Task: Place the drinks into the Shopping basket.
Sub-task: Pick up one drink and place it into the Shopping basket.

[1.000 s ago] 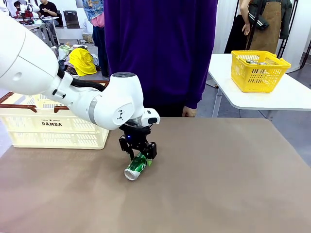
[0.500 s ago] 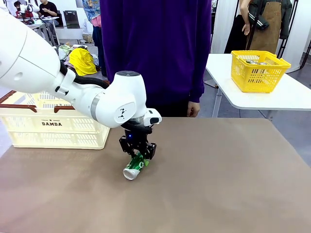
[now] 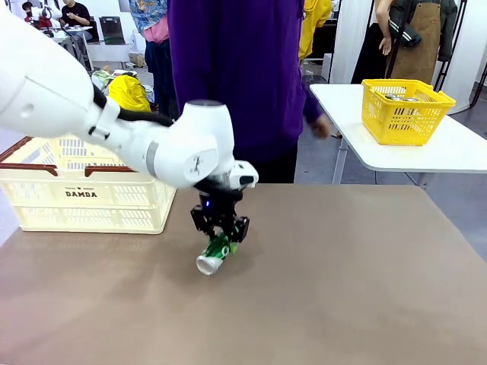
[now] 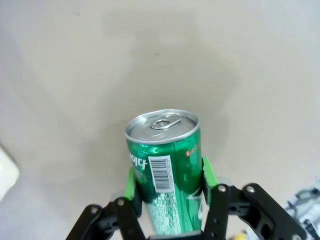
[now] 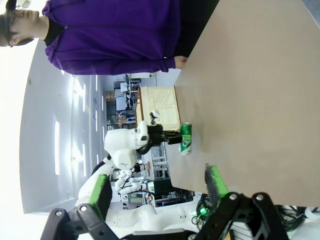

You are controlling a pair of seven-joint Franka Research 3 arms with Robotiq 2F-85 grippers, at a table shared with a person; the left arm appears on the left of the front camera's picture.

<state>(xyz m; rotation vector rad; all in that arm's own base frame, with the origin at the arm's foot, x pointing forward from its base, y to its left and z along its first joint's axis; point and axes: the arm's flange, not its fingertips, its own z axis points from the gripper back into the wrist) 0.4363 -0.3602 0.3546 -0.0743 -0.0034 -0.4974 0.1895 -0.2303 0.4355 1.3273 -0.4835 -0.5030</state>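
While the left wrist view shows my left gripper (image 4: 169, 179) clamping the green can (image 4: 162, 150), the front view places it tilted near the Shopping basket (image 3: 91, 205); my right gripper (image 5: 157, 185) gapes wide.

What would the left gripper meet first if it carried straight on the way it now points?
The table, probably. The left gripper, shut on the green can, points almost straight down, so the can's silver end would touch it first; the gap is unclear.
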